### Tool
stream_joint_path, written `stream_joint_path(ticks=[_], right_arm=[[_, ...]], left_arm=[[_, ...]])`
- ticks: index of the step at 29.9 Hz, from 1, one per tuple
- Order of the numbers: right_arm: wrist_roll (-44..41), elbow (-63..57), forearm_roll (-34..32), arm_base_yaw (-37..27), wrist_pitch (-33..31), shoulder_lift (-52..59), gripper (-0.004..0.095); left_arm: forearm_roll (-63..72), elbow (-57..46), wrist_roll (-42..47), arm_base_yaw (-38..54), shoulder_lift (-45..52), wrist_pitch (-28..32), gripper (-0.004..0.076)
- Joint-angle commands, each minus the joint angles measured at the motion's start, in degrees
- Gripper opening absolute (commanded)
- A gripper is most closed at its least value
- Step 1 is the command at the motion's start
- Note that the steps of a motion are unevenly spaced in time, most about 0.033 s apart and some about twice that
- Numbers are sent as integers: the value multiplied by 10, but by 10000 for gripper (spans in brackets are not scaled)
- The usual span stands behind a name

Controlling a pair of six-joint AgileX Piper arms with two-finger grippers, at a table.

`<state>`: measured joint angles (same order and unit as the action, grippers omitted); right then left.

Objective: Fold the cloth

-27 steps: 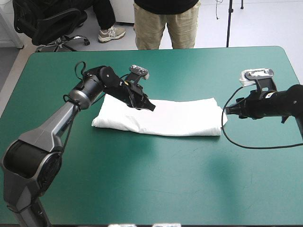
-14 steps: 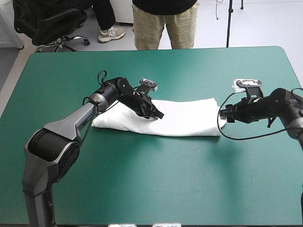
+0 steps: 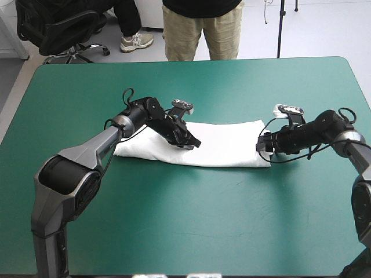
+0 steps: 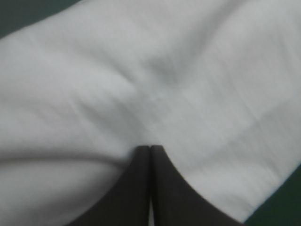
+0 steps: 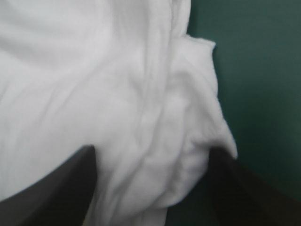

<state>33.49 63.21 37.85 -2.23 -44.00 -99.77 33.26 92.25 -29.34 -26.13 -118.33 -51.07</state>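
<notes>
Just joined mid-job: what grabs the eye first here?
A white T-shirt, folded into a long band, lies across the middle of the teal-green table. The left claw, shut, presses tip-down on its left half. The right claw stands open at its right end.

T-shirt (image 3: 226, 146) partly under left end effector (image 3: 195, 142)

One white T-shirt (image 3: 223, 145), folded into a single long band, lay on one teal-green table (image 3: 191, 220). Two grippers stood at it, one left gripper (image 3: 195, 142) and one right gripper (image 3: 260, 146), each bearing two black fingers (image 5: 51, 190), four in all.
</notes>
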Motion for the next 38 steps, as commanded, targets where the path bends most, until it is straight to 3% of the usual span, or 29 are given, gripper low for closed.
stream_joint_path(ticks=[1, 4, 8, 11, 14, 24, 29, 33, 38], right_arm=[[23, 11, 39, -4, -7, -5, 644], [70, 11, 82, -4, -45, -18, 598], [108, 11, 105, -4, -87, -23, 431], [110, 11, 105, -4, -90, -23, 255], [111, 14, 105, -4, -84, -23, -22], [123, 101, 139, 3, -136, -14, -17], [101, 158, 126, 36, -157, -7, -16], [60, 204, 85, 97, -161, -3, -15], [-1, 285, 17, 200, -153, -5, -15]], left_arm=[[25, 13, -1, -3, 33, 6, -18], [25, 13, 0, -3, 33, 6, -18], [21, 13, -3, -3, 33, 6, -18], [17, 13, -3, -1, 33, 5, -18], [13, 13, -3, -1, 33, 2, -18], [-28, 13, -10, -1, 58, 47, -18], [-126, 17, 0, -1, 126, 95, -18], [-250, 32, 67, -1, 206, 79, -18], [-383, 37, 106, -1, 324, 2, -18]])
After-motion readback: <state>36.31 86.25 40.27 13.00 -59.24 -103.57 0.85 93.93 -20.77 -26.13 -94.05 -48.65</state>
